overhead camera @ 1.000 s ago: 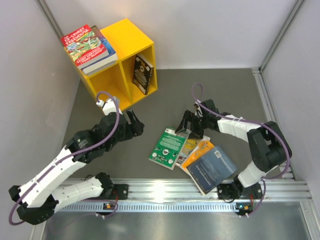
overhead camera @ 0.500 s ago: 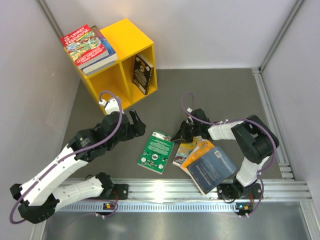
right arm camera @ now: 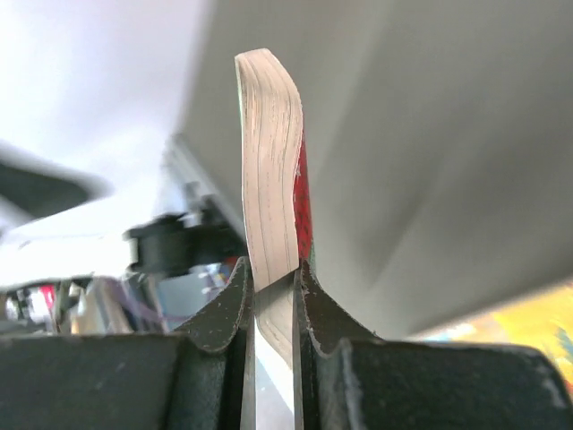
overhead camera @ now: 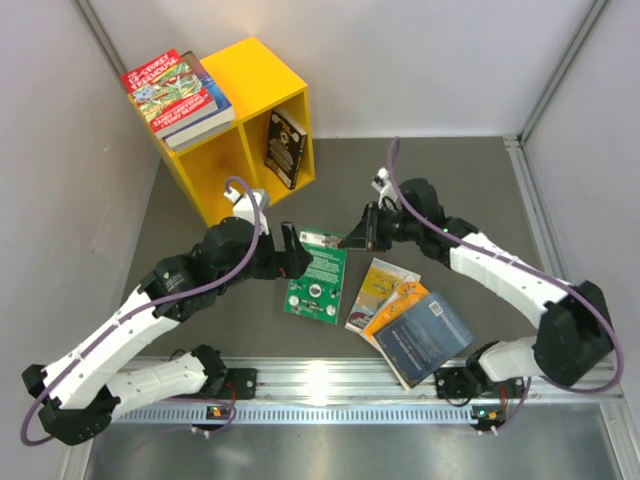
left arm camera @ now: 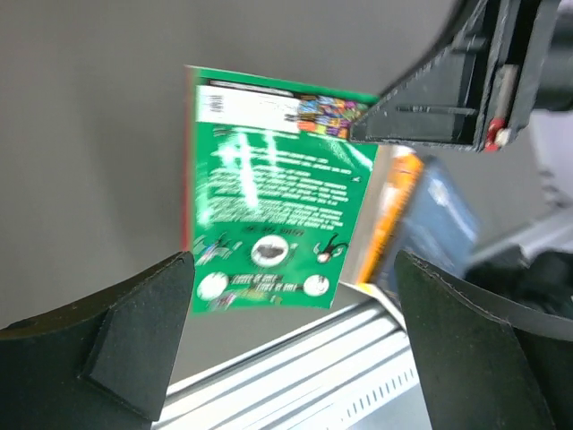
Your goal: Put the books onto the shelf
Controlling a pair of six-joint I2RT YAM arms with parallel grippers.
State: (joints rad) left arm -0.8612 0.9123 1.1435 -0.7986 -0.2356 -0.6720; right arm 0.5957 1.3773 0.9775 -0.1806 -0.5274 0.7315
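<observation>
Top external sits high above and behind the arm bases, facing down on the whole table [overhead camera: 440, 190], with the shelf [overhead camera: 262, 68] at far left. Left wrist looks down past the left gripper [left arm camera: 294, 264] from moderate height. Right wrist is very close, looking along the right gripper [right arm camera: 273, 269]. All three views share the green book [overhead camera: 318, 280]; left wrist also catches the right gripper.

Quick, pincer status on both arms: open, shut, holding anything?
Left pincer: open, holding nothing.
Right pincer: closed on the edge of the green book.
</observation>
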